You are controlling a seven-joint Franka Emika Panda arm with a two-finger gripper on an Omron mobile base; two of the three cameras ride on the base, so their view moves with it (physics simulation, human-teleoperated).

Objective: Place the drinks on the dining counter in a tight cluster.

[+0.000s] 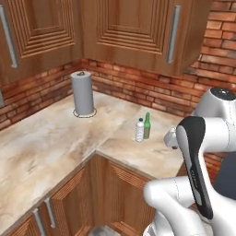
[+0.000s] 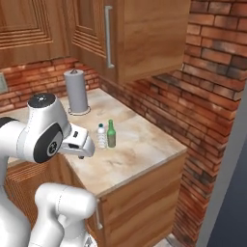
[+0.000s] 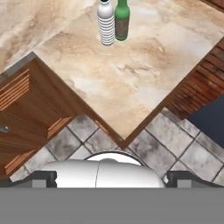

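Observation:
Two drinks stand upright, side by side and almost touching, on a small marble counter against the brick wall. One is a small clear water bottle. The other is a slim dark-green glass bottle. My gripper hangs over the floor in front of that counter, well short of the bottles. It is open, its tips far apart with nothing between them. The hand points down. The dining counter is out of view.
A grey paper towel roll stands at the back of the counter corner. Wooden wall cabinets hang above, and wooden base cabinets sit below. A brick wall closes the right side. Tiled floor lies under the hand.

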